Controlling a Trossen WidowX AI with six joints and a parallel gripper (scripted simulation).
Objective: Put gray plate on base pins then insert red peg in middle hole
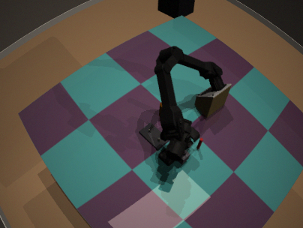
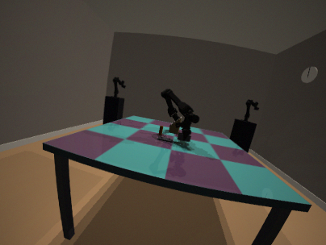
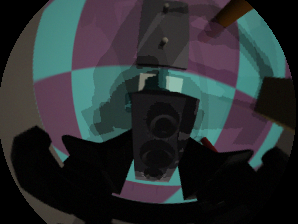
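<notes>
The gray plate (image 3: 142, 107) has its holes facing up in the wrist view. My gripper (image 3: 157, 129) (image 1: 178, 151) is shut on the plate, with one finger on each long side. I cannot tell whether the plate touches the table. The dark base (image 1: 151, 136) (image 3: 150, 52) (image 2: 165, 139) lies flat beyond the plate's far end, with its two pins uncovered. The plate is beside the base, not over its pins. The red peg (image 1: 200, 144) (image 3: 209, 144) stands on the table to the right of my gripper, partly hidden behind the right finger in the wrist view.
An orange cylinder (image 3: 232, 12) (image 2: 160, 130) (image 1: 161, 109) stands near the base, mostly behind the arm in the top view. A brown box (image 1: 212, 100) (image 3: 277, 102) (image 2: 174, 127) stands by the arm's mount, to the right in the wrist view.
</notes>
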